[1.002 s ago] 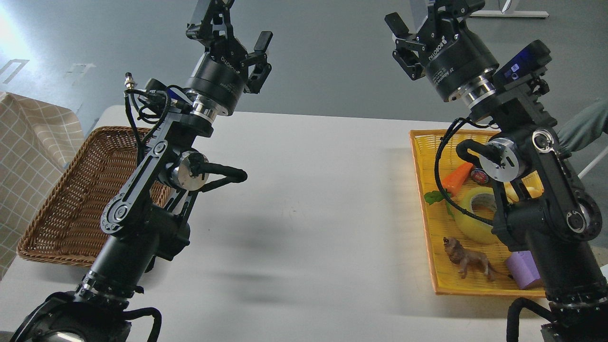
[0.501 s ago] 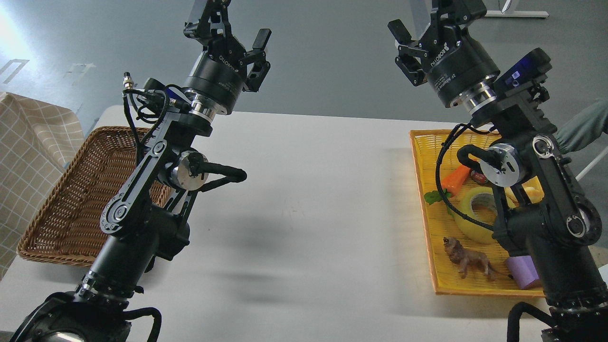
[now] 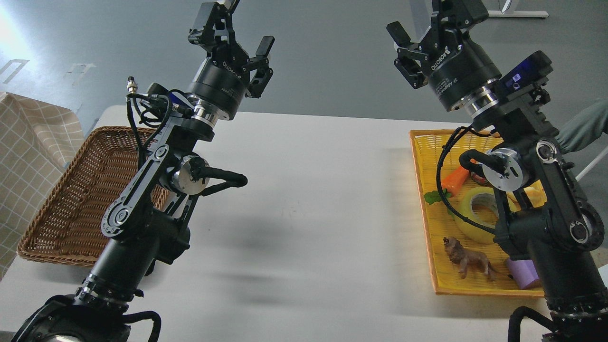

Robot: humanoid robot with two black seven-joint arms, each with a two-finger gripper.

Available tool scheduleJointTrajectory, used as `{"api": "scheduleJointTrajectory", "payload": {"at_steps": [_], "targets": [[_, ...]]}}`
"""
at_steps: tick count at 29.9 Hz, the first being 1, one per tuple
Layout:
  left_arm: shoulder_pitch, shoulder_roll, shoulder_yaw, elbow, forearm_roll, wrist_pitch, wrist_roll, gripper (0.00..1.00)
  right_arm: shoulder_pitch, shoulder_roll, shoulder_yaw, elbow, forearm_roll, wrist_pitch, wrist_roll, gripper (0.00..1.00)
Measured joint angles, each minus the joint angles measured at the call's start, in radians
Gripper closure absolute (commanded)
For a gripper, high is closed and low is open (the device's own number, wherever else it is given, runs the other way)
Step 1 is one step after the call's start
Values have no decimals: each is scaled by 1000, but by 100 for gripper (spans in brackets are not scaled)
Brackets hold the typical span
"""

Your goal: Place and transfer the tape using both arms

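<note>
The tape [image 3: 475, 213], a translucent yellow roll with a grey-white core, lies in the yellow tray [image 3: 427, 223] at the right, partly hidden behind my right arm. My left gripper [image 3: 235, 26] is raised high over the table's far left, fingers spread, empty. My right gripper [image 3: 434, 21] is raised high above the tray's far end, fingers spread, empty; its upper finger runs to the frame's top edge. Both grippers are well above and apart from the tape.
The tray also holds an orange carrot toy [image 3: 455, 179], a brown lion figure [image 3: 468, 259], a purple block [image 3: 521, 274] and a yellowish toy [image 3: 534, 192]. A brown wicker basket [image 3: 71, 199] stands at the left. A checked cloth [image 3: 28, 156] lies beyond it.
The left gripper has barely moved. The right gripper has tilted and moved slightly right. The tape has not moved.
</note>
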Motion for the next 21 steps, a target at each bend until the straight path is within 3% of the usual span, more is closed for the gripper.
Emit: {"api": "scheduleJointTrajectory", "payload": {"at_steps": [7,21], "targets": [[3,0,-6,2,0,-1,-22,1,11,0,11,-3,0,4,0,0],[-8,0,-2,2,0,-1,-26,1,14,0,35,3,0,-1,2,0]]}}
